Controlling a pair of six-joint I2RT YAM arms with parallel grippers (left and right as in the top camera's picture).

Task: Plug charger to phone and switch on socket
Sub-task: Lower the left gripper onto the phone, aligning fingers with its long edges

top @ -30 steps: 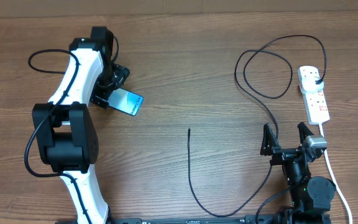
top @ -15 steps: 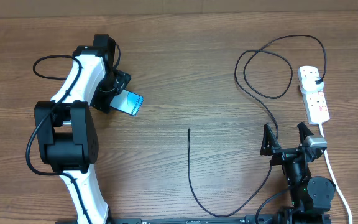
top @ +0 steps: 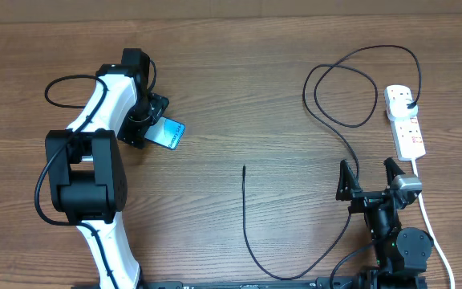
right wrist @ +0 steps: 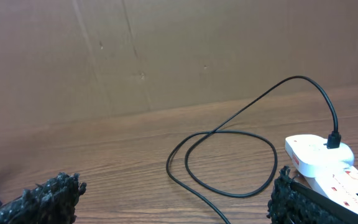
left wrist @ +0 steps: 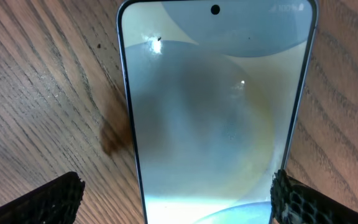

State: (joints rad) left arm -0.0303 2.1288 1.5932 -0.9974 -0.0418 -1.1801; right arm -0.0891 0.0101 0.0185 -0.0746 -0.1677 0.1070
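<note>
Closest in, the right gripper (top: 369, 178) is sitting with its fingers spread and nothing between them, while the charger (top: 244, 201) is lying loose on the table (top: 239, 72), its free tip pointing away at mid-table, well apart from the phone. Farther out on the left, the left gripper (left wrist: 176, 186) is reaching over the phone (left wrist: 216, 112) with its fingers splayed at either side, not clamping it; the phone is lying flat, screen up. Farthest right, the socket (top: 406, 122) is holding the charger's plug head (top: 408, 102) in its end outlet.
</note>
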